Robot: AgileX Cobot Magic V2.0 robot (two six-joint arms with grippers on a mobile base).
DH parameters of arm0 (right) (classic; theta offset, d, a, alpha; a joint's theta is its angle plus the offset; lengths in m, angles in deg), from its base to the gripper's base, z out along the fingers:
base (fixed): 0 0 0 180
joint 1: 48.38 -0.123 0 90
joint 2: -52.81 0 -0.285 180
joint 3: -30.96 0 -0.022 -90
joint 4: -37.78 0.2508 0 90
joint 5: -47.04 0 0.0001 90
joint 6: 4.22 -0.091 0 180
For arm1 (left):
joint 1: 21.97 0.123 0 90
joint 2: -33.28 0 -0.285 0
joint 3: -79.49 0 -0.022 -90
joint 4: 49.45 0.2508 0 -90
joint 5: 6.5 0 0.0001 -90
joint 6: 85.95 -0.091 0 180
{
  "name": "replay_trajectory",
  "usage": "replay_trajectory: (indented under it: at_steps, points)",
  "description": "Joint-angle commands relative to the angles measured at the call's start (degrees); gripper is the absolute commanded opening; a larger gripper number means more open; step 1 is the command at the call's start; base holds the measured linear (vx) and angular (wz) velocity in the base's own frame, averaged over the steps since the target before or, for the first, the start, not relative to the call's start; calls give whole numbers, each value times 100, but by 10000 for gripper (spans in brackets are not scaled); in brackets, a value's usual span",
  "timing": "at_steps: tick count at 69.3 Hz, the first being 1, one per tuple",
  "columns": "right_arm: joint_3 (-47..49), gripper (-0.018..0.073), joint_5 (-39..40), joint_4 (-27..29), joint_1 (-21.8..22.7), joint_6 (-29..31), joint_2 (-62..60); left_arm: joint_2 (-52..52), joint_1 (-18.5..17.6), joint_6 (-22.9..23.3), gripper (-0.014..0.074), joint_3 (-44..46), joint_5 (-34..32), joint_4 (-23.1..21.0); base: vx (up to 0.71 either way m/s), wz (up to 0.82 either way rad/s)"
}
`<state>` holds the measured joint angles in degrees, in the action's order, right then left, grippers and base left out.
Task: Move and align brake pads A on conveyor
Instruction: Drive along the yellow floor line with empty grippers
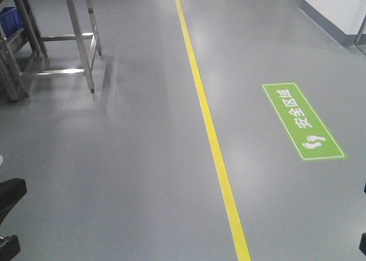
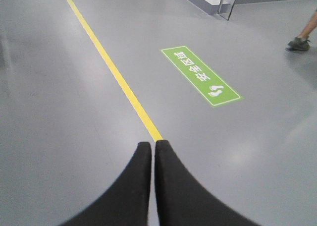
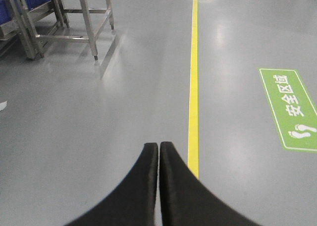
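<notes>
The brake pads A and the conveyor are out of view in every frame; only grey factory floor shows. My left gripper [image 2: 153,144] is shut, its black fingers pressed together with nothing between them, hanging over the floor at the near end of a yellow line [image 2: 115,73]. My right gripper [image 3: 159,145] is shut and empty too, just left of the same yellow line [image 3: 193,94]. In the front view only dark bits of the arms show at the lower left corner [image 1: 10,197] and the right edge.
A steel frame table [image 1: 77,40] with blue bins [image 1: 9,18] stands at the far left. A green floor sign [image 1: 303,122] lies right of the yellow line [image 1: 209,123]. A person's foot [image 2: 299,42] is at the far right. A white wall [image 1: 334,9] runs behind.
</notes>
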<state>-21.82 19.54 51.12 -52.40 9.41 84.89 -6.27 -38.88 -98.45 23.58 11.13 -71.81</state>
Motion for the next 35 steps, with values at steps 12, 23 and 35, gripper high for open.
replay_trajectory:
  at_steps: [12,23,35]
  points:
    - [156,-10,383,39,18,59,42,9,-36,3,-6,153,-344,-51,59,1]
    - [156,-10,383,39,18,59,42,9,-36,3,-6,153,-344,-51,60,3]
    - [156,-10,383,39,18,59,42,9,-36,3,-6,153,-344,-51,59,3]
